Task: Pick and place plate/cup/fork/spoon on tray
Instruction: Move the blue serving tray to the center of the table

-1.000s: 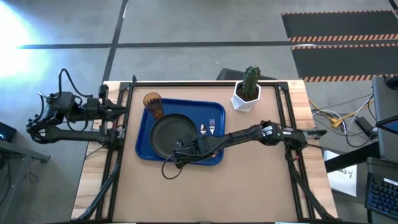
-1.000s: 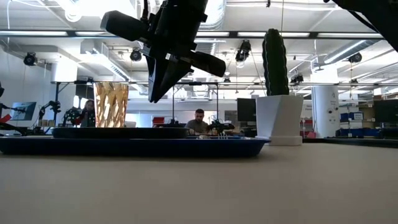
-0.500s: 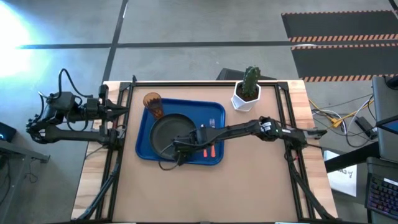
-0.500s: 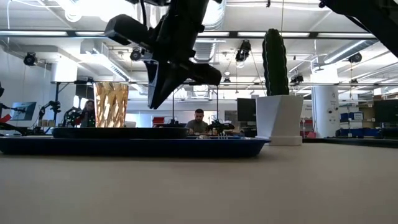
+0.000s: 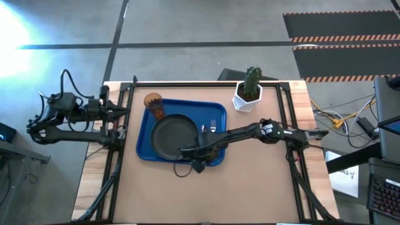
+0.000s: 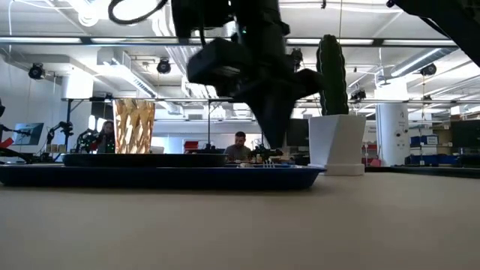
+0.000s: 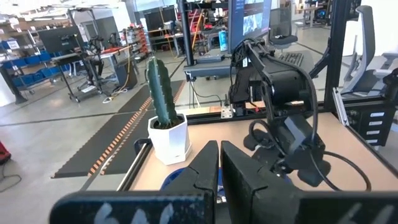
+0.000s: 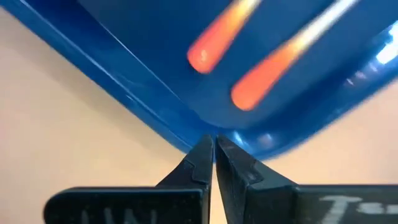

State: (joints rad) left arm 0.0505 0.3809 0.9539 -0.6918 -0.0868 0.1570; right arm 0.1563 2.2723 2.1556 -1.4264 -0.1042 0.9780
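since a second ago the right gripper (image 5: 189, 150) has swung off the plate (image 5: 170, 137) and now hangs over the tray's (image 5: 145, 145) near rim, just past the plate's edge, on the side away from the cactus pot (image 5: 247, 99); in the low view it has crossed from above the plate toward the cactus. nothing on the tray has shifted.

the right gripper's fingers (image 8: 200, 163) are pressed together with nothing between them, their tips over the tray's rounded rim (image 8: 186, 134), with the two orange-red handles lying inside the tray just beyond.

on the tray, the plate sits in the middle. the cup (image 5: 154, 104) stands upright in the tray's far corner, on the left arm's side, just beside the plate. the spoon (image 5: 204, 132) and the fork (image 5: 213, 127) lie side by side on the tray between the plate and the edge nearest the cactus pot, partly under the right arm. the cactus pot stands on the table beyond the tray's other far corner.

the left gripper (image 7: 219, 177) waits well away from the tray, off the table's left edge, its fingers closed on nothing. people sit in the room far behind the tray (image 6: 240, 145).
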